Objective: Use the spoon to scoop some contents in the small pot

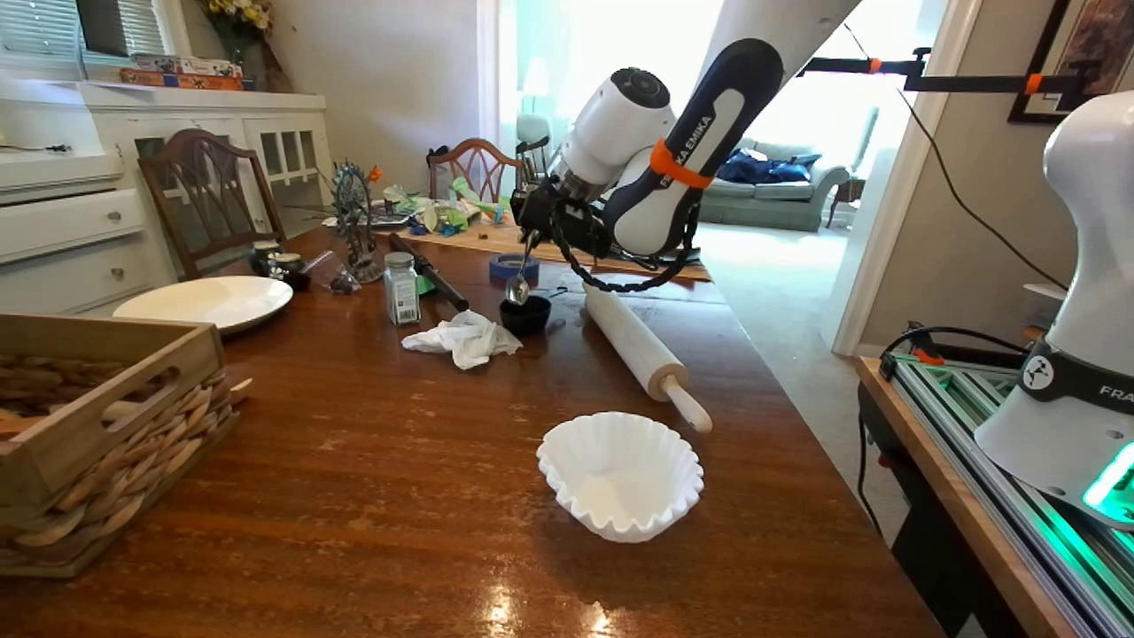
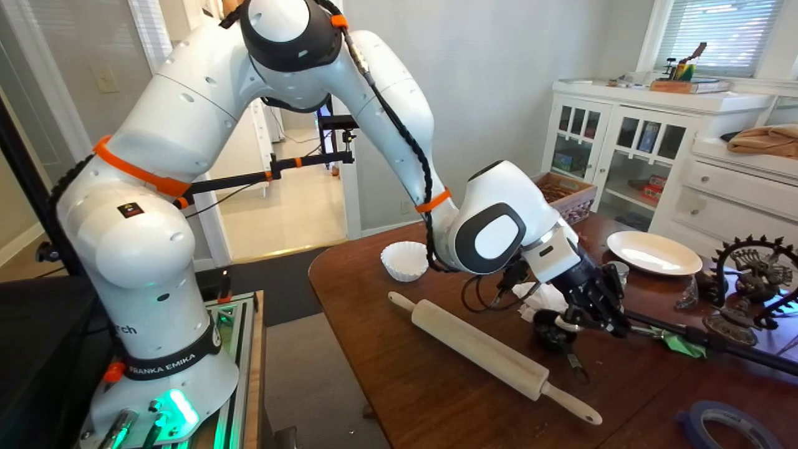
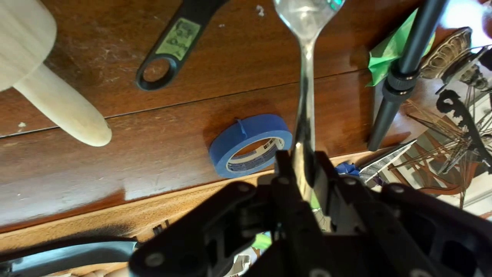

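Observation:
The small dark pot stands on the wooden table; in an exterior view its black handle points toward the camera. In the wrist view only that handle shows; its cup is out of frame. My gripper is shut on the silver spoon's handle; the fingers close round it in the wrist view. The spoon hangs bowl-down, its bowl just above the pot's rim in an exterior view. The spoon bowl also shows at the pot's rim. The pot's contents are hidden.
A rolling pin lies beside the pot. A crumpled white napkin, a glass jar and a black rod are close by. Blue tape lies behind. A white fluted bowl and plate stand further off.

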Robot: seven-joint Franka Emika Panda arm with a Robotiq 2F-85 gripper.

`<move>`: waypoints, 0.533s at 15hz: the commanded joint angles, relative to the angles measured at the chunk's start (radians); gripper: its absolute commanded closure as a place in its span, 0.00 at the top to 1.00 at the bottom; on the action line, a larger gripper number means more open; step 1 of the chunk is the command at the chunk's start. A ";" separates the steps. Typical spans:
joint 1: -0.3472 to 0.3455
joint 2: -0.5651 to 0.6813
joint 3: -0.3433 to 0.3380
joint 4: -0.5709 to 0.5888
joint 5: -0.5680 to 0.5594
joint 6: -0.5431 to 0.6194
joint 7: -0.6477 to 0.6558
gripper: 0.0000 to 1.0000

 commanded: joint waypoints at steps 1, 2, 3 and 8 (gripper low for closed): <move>0.053 0.081 -0.030 -0.026 0.185 0.084 -0.107 0.05; 0.061 0.104 -0.033 -0.021 0.231 0.100 -0.142 0.05; 0.066 0.119 -0.030 -0.018 0.277 0.113 -0.176 0.05; 0.093 0.174 -0.004 0.004 0.463 0.159 -0.343 0.05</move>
